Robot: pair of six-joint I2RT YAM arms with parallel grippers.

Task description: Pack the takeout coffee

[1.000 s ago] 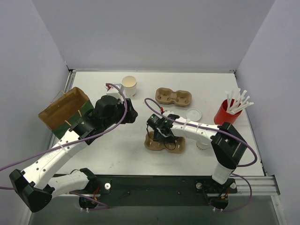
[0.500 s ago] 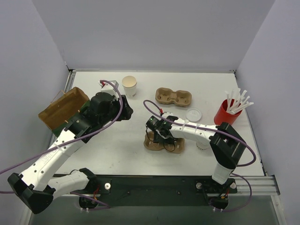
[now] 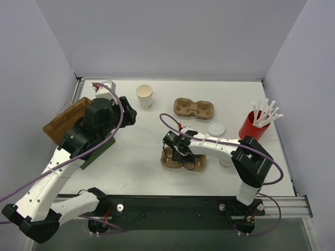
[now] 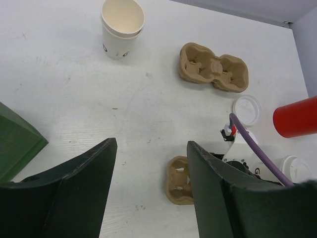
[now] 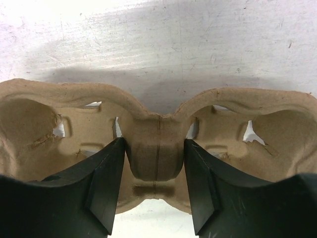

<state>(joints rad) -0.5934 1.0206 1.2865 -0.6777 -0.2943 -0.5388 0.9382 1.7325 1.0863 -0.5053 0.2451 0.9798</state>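
The white paper cup (image 3: 144, 95) stands open and lidless at the back of the table; it also shows in the left wrist view (image 4: 122, 27). A round white lid (image 3: 216, 127) lies loose to the right of centre, and shows in the left wrist view too (image 4: 246, 109). My left gripper (image 3: 130, 109) is open and empty, held above the table left of the cup (image 4: 148, 188). My right gripper (image 3: 179, 152) is down on the near brown cup carrier (image 3: 198, 163), its jaws closed on the carrier's middle ridge (image 5: 156, 153).
A brown and green paper bag (image 3: 65, 123) lies open at the left edge. A second carrier (image 3: 193, 108) lies at the back. A red cup of white straws (image 3: 254, 125) stands at the right. Another white lidded cup (image 3: 226, 161) is partly hidden behind my right arm.
My left arm has swung left and back, away from the table's centre, toward the bag. My right gripper has stayed on the near carrier.
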